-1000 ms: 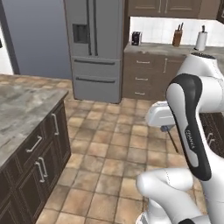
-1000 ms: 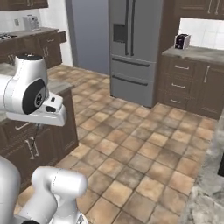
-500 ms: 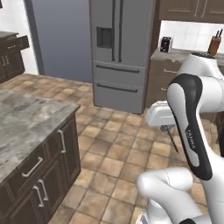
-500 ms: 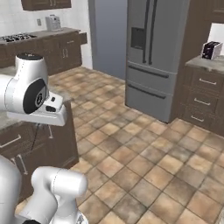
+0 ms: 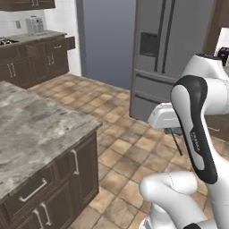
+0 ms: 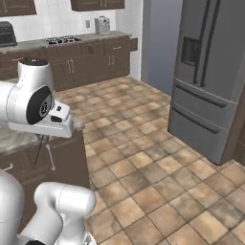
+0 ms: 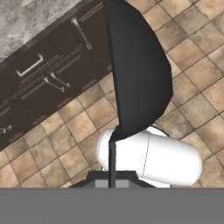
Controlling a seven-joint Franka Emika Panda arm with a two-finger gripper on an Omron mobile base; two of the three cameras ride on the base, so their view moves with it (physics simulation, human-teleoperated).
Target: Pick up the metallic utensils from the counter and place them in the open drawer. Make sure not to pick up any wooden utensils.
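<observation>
My gripper (image 7: pixel 112 183) is shut on a dark grey metallic utensil (image 7: pixel 133 74), a spoon whose broad bowl looms close in the hand view above its slim handle. The same utensil hangs as a thin dark rod (image 5: pixel 176 142) under the gripper (image 5: pixel 171 131) in the left base view, over the tiled floor. In the right base view the rod (image 6: pixel 39 149) hangs below the gripper (image 6: pixel 43 138), beside the island. The counter (image 5: pixel 36 127) is the grey veined island top at the left. The open drawer is in view, but the wooden utensils are out of view.
The island's dark cabinet fronts (image 7: pixel 48 83) carry silver bar handles, all closed. A grey steel fridge (image 5: pixel 179 49) stands ahead on the right. A back counter with a stove (image 6: pixel 62 40) runs along the far wall. Brown tiled floor (image 6: pixel 158 177) lies between them.
The whole picture has swung, so the base has turned: the fridge has slid to the right and the back wall cabinets have come into view. The arm holds its pose, still gripping the utensil.
</observation>
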